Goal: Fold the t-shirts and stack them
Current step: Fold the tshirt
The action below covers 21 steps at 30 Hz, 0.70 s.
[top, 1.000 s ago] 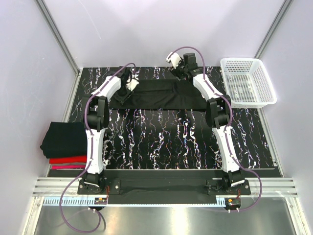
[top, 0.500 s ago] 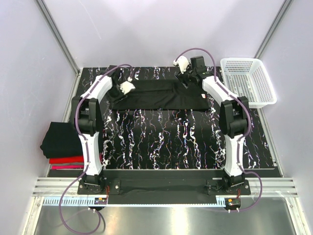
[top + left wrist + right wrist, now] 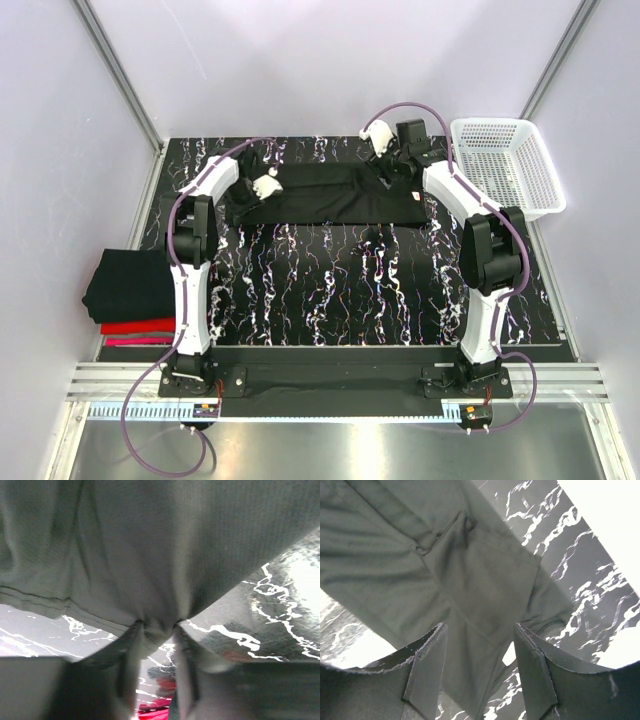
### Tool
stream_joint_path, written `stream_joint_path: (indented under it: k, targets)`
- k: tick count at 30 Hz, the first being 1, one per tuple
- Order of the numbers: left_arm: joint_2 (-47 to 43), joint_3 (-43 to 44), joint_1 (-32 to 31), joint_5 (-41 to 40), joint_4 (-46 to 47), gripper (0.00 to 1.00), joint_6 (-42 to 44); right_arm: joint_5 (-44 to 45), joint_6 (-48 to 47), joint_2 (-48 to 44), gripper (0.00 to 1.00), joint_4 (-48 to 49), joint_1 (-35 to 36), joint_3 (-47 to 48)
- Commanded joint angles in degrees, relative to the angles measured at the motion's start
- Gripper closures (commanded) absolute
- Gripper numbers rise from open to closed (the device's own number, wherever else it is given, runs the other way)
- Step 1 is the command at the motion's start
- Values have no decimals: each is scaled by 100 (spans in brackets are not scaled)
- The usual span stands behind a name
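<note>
Top external — white basket (image 3: pixel 505 165) near right pincer (image 3: pixel 479 628), released; left pincer (image 3: pixel 156 629) clenching black t-shirt (image 3: pixel 335 195).

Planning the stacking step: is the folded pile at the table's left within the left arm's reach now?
Probably: the pile lies close beside that arm with nothing between. But the left gripper is shut on the spread black t-shirt, so it must release first.

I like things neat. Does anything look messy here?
Only the black t-shirt: its left end is puckered where the left end effector pinches it. Nothing looks spilled or broken.
</note>
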Motion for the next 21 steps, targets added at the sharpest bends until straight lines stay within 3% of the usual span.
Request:
stream_joint_path:
  k: [1, 4, 12, 21]
  targets:
    - [133, 168, -10, 43, -58, 73, 84, 49, 526, -331, 38, -172, -54, 15]
    - [125, 72, -53, -97, -110, 99, 67, -39, 1044, -261, 38, -715, -80, 182]
    - [-1140, -1237, -826, 271, -637, 100, -13, -390, 2213, -173, 38, -1569, -492, 499]
    - [-2231, -2336, -1670, 921, -1999, 100, -215, -715, 2398, 485, 38, -2106, -573, 533]
